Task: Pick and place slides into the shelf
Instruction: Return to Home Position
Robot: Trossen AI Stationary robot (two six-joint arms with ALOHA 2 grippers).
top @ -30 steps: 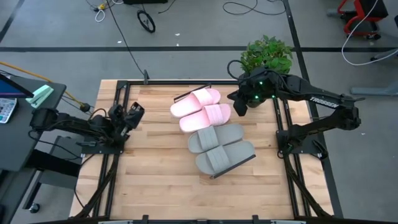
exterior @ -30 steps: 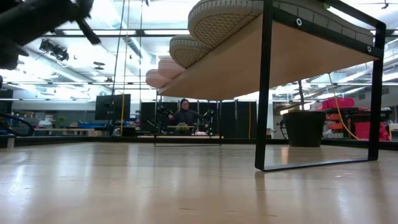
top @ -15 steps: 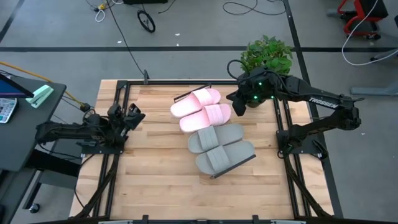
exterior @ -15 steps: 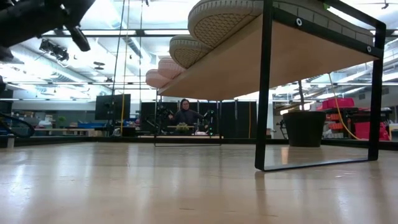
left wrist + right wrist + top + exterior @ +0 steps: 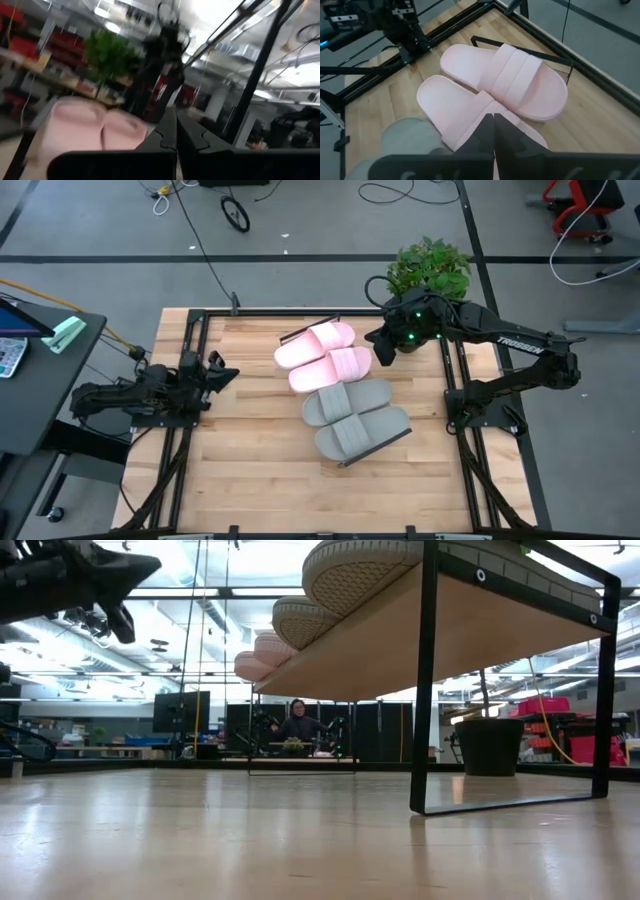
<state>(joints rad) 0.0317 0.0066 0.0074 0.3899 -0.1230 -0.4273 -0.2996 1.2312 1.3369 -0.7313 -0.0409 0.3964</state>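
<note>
1. In the middle of the plank tabletop (image 5: 250, 440) stands the flat light-wood shelf (image 5: 400, 635) with its thin black metal frame. It carries all four sandals. The two pale pink slides (image 5: 318, 345) sit at upper centre of the high view, and the two grey slides (image 5: 350, 402) sit just below them, toward the lower right.
2. Each sandal's long axis runs roughly left to right across the high view, tipped up a little at the right. They lie side by side, each against the next, in a row slanting from upper left to lower right. In the low view their treaded soles overhang the shelf's edge.
3. The right gripper (image 5: 381, 346) is the nearer one, just beside the right-hand ends of the pink pair. Its dark fingers (image 5: 477, 140) are pinched together with nothing between them. I cannot tell whether they clear the nearest slide.
4. The left gripper (image 5: 218, 370) lies at the left side of the table, well apart from the shelf and aimed across at the pink pair. Its fingers (image 5: 165, 135) also meet in a point, empty.
5. To my eye the placing is done and only pulling the arms away is left. The right arm should lift up and go off to the picture's right, away from the pink ends.
6. The slides look like matte moulded foam with wide ribbed straps, light enough that a brush from the arm would shove them. A potted green plant (image 5: 430, 270) stands behind the right arm, and a person (image 5: 297, 725) sits far back in the room.
</note>
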